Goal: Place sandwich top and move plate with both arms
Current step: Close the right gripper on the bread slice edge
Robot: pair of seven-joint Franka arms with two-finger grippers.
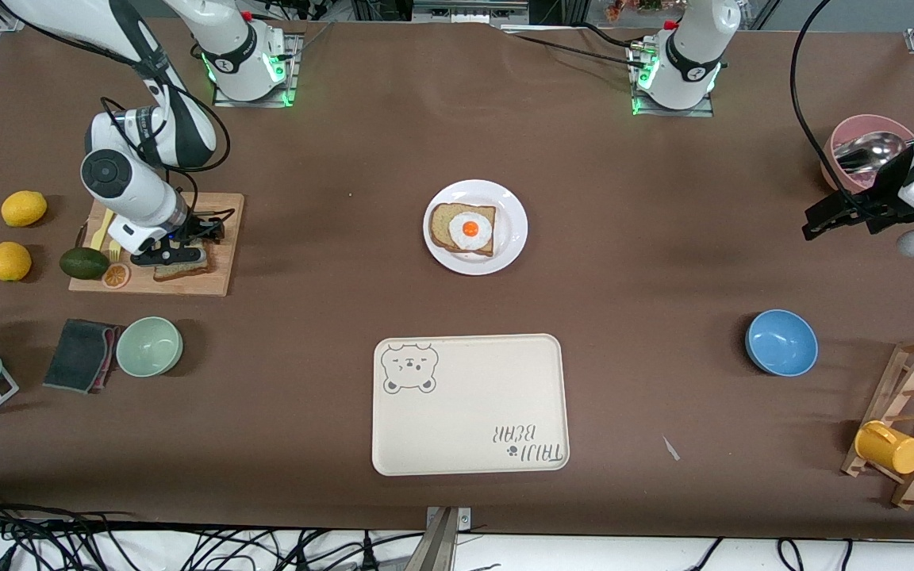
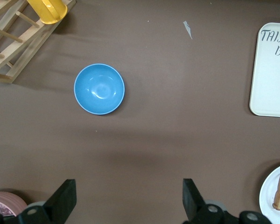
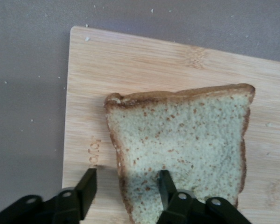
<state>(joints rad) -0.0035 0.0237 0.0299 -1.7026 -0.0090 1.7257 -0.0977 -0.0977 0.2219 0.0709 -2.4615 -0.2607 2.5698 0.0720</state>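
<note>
The sandwich top [image 1: 184, 270] [image 3: 182, 144], a tan speckled slice with a brown crust, lies flat on a wooden cutting board [image 1: 219, 238] [image 3: 130, 65] at the right arm's end of the table. My right gripper [image 1: 171, 255] [image 3: 127, 176] is low over it, open. Its jaws straddle one crust edge, one finger over the crumb, the other over bare board. The white plate [image 1: 514, 230] [image 2: 269, 192] sits mid-table with a darker bread slice and a fried egg [image 1: 470, 229] on it. My left gripper [image 1: 820, 221] [image 2: 128, 186] waits open over bare table at the left arm's end.
An avocado [image 1: 84, 263] and an orange slice [image 1: 116, 275] lie on the board's left end, and two lemons [image 1: 24, 208] lie by the board. A green bowl [image 1: 149, 346], bear-print tray [image 1: 469, 404], blue bowl [image 1: 781, 342] [image 2: 99, 88] and a rack with a yellow mug [image 1: 889, 447] are nearer the camera. A pink bowl [image 1: 862, 131] holds a spoon.
</note>
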